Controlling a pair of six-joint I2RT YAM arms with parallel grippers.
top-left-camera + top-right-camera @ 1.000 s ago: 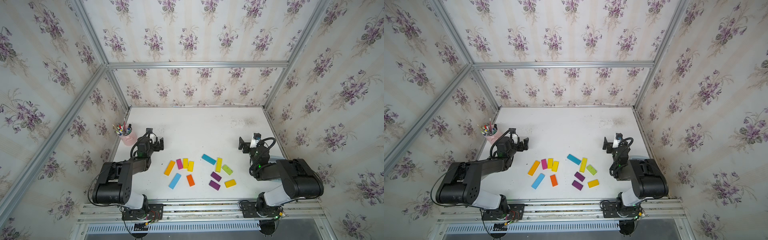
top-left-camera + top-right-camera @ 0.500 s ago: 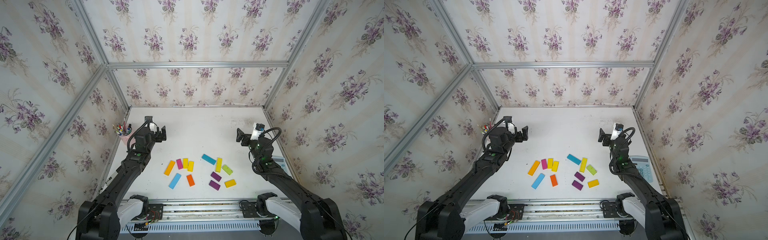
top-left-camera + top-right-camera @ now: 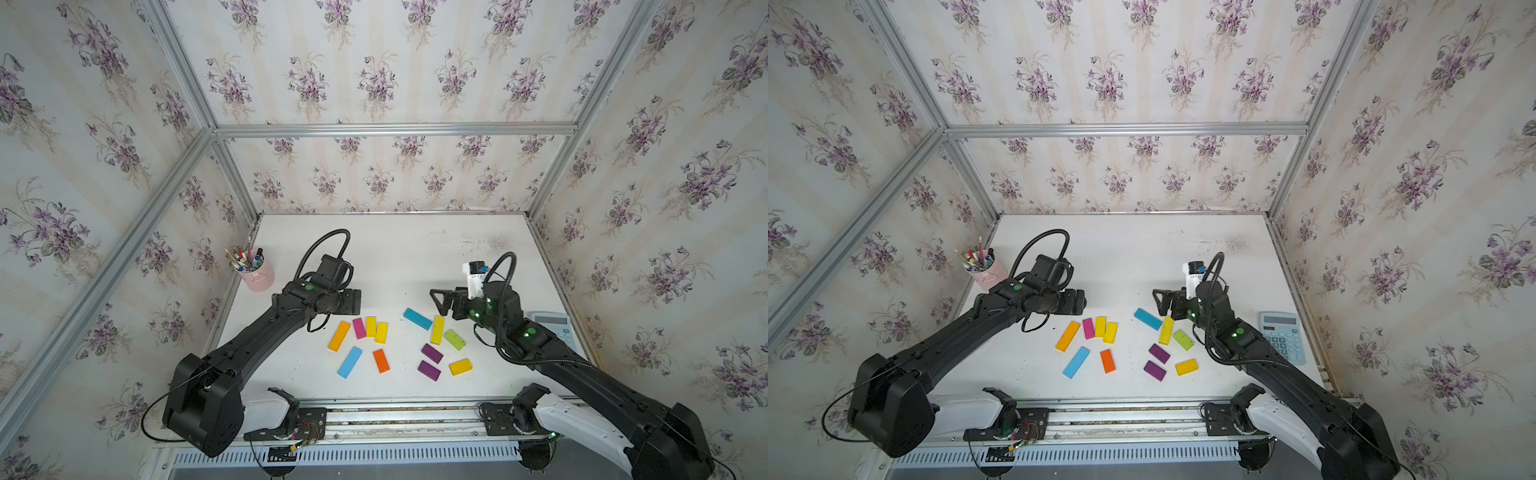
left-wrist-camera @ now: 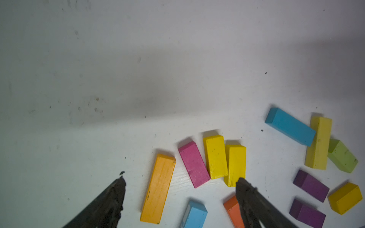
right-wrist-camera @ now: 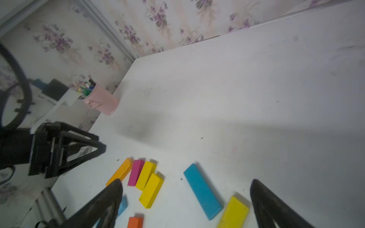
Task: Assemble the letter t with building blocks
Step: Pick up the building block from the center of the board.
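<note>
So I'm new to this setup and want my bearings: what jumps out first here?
Bright blocks lie scattered in two clusters near the table's front, no t formed yet. Two black arms reach in from the front, the left hand and right hand open and empty behind the clusters. A pink cup of pens stands at the left edge.

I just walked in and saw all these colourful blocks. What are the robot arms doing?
The two arms are meant to build a letter t from the building blocks. Nothing is built yet: the blocks lie loose in two bunches on the white table. The left gripper and the right gripper both hang open close to the blocks, holding nothing.
</note>
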